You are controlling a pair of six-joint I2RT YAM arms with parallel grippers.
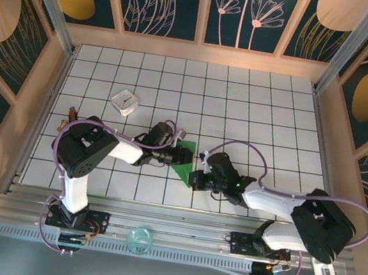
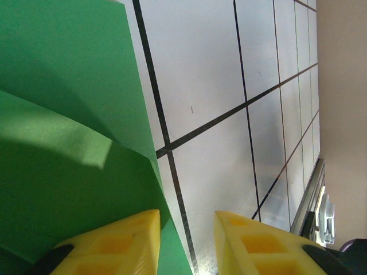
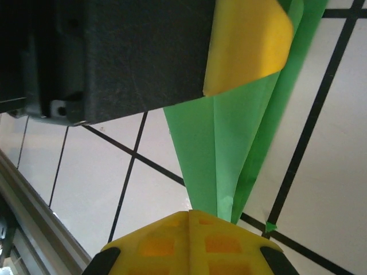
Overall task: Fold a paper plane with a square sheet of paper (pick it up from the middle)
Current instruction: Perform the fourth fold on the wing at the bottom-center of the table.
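Bright-green paper plane (image 3: 218,154), yellow end effector fingers (image 2: 114,240), white black-gridded table (image 1: 247,99).

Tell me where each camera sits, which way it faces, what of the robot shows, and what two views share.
Top external: above and behind the arms, looking down on the tiled table; both arms, left gripper and right gripper meeting at the green paper.
Left wrist: on that wrist, facing past its yellow fingers across the tiles; green paper at left.
Right wrist: on that wrist, facing past its shut fingers along the green paper to the left gripper's finger.
Shared: both wrist views hold the green paper.
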